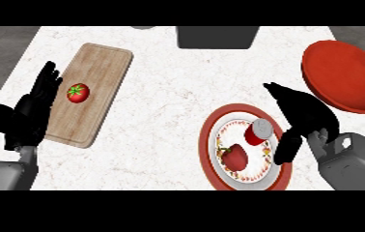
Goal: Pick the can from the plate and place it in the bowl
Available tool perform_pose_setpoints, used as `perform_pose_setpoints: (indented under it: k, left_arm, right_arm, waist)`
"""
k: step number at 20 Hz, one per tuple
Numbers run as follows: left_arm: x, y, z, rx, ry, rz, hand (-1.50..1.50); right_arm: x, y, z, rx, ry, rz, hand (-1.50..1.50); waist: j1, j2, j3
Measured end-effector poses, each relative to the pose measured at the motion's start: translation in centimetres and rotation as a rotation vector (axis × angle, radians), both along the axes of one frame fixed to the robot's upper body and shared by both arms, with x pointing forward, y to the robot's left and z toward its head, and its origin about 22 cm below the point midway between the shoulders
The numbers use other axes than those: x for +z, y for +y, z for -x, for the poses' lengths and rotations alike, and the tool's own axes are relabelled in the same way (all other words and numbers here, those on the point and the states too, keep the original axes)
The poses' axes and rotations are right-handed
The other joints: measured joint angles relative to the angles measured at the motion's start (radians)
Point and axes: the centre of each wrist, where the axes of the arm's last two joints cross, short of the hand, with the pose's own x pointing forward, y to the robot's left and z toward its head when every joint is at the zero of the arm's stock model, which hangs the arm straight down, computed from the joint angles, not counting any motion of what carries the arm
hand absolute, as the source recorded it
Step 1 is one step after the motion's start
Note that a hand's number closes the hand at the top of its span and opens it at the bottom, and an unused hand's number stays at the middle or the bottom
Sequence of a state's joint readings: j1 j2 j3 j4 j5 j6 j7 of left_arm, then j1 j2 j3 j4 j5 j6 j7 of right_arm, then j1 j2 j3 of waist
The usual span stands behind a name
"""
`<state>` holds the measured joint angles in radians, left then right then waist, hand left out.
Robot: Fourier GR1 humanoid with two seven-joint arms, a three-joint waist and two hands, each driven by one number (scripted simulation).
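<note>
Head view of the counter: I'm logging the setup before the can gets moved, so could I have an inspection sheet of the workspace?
Surface: white marbled counter, no spills seen.
Job's things: can standing on the red-rimmed plate; red bowl at the right edge.
Clutter: red pepper on the plate beside the can; tomato on a wooden cutting board; dark grey box at the far edge.
Robot hands: right robot hand open beside the can, not curled round it; left robot hand open, resting at the left edge.
Cables: nothing seen.
Surroundings: grey floor past the counter's far corners.
</note>
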<state>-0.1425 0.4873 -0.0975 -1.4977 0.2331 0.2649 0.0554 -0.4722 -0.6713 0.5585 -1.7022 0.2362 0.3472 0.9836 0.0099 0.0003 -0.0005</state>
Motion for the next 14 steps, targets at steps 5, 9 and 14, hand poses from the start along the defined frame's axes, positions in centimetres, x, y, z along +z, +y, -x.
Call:
perform_pose_setpoints:
  k: [5,9,14]
  left_arm:
    - [0.2,0.0,0.2,0.002,0.007,0.007,0.00]
    - [0.1,-0.4,0.3,0.002,0.005,0.005,0.00]
    - [0.4,-0.6,0.0,0.000,0.001,0.001,0.00]
  right_arm:
    - [-1.9,1.0,-0.4,0.005,-0.039,0.066,-1.50]
    - [-3.3,1.3,-0.1,0.001,-0.011,0.054,-1.50]
    - [-5.0,1.8,0.3,-0.009,0.026,0.051,-1.50]
  waist:
    - [-0.003,0.000,0.000]
    - [-0.006,-0.001,0.000]
    - [-0.009,-0.001,0.000]
